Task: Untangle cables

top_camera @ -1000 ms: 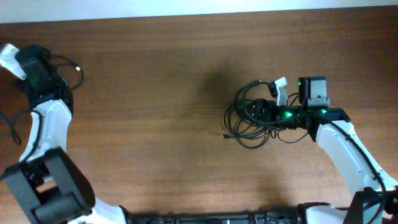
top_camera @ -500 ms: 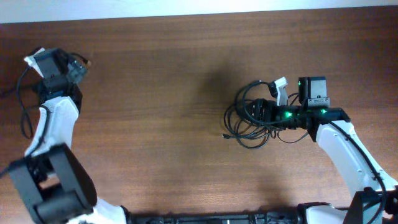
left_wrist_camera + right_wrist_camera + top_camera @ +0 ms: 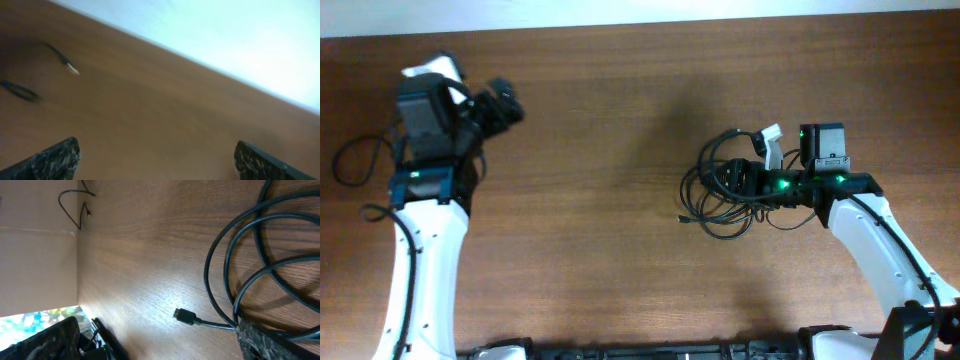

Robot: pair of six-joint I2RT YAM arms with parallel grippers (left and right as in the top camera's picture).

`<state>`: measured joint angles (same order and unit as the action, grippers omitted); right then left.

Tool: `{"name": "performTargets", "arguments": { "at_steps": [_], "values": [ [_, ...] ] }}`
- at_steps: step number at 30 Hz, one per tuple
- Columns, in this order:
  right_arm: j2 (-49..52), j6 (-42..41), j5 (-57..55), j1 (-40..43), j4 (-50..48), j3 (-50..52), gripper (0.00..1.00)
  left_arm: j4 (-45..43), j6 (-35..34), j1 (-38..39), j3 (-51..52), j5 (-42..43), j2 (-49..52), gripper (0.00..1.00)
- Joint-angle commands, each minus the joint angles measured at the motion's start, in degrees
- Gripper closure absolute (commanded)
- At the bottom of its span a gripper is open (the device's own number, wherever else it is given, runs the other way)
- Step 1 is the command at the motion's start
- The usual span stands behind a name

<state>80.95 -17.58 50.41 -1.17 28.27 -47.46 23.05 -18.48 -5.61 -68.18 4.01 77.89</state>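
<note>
The tangled bundle of thin black cables lies on the right part of the brown wooden table, under the right gripper. That gripper's fingers are spread wide; a small black plug lies on the wood between them, and the looped cords run up against one fingertip without being pinched. The left gripper is likewise released, with its fingers far apart and gripping nothing, and a separate thin black cord with a metal-tipped plug lies well apart from it near the table's left edge.

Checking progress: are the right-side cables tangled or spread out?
Tangled: the cables lie in overlapping loops, with one plug poking out.
</note>
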Motion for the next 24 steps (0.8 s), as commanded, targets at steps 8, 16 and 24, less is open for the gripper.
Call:
{"name": "performTargets", "arguments": {
  "at_steps": [8,16,24],
  "values": [
    [0.26,0.81,-0.15,-0.37,-0.04,-0.33,0.01,10.05,-0.35,16.33,-0.42,8.68,0.52,0.01],
    [0.26,0.76,-0.09,-0.37,-0.02,-0.33,0.01,11.13,-0.31,25.14,-0.37,8.63,0.52,0.01],
    [0.26,0.55,-0.04,-0.35,-0.85,-0.33,0.01,12.39,-0.33,26.99,-0.35,8.68,0.52,0.01]
  ]
}}
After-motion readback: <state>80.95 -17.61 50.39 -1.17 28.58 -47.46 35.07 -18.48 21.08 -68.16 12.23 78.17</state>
